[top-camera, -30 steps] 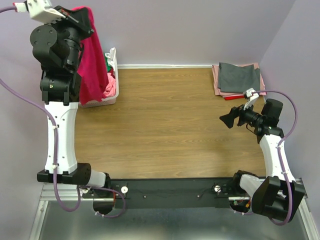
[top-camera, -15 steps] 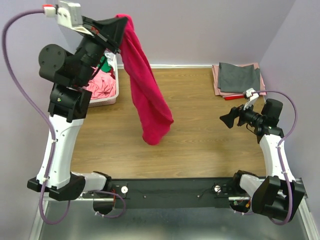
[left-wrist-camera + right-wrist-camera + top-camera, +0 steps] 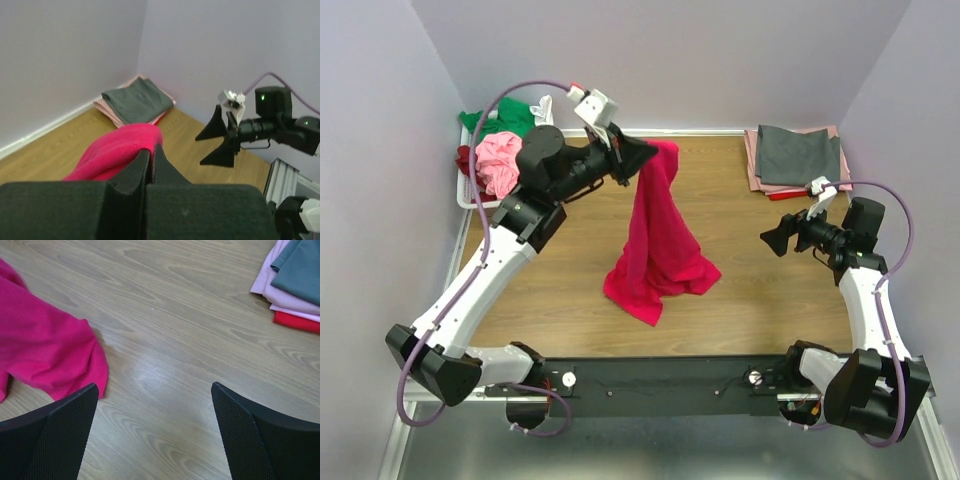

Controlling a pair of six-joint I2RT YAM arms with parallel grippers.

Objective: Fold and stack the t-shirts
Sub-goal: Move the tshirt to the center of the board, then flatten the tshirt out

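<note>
Hanging from the left gripper, the crimson tee drapes down over the middle of the table. Its lower end lies bunched on the wood, a little nearer than the pinched top. The gripper's jaws are pressed together on a fold of cloth at the tee's upper edge. The left wrist view shows the fabric bulging out just beyond the closed fingertips. The left arm reaches in from the near left and holds its gripper above the far-middle part of the table.

The right gripper hovers to the right of the tee, apart from it. Its jaws are spread wide with nothing between them, and it points left toward the cloth. In its own view the tee's edge lies on the wood at the left.

In the far right corner sits a stack of folded tees, grey on top with light pink and red below. At the far left a white basket holds a pink tee, a green tee and a maroon tee at its left edge.
</note>
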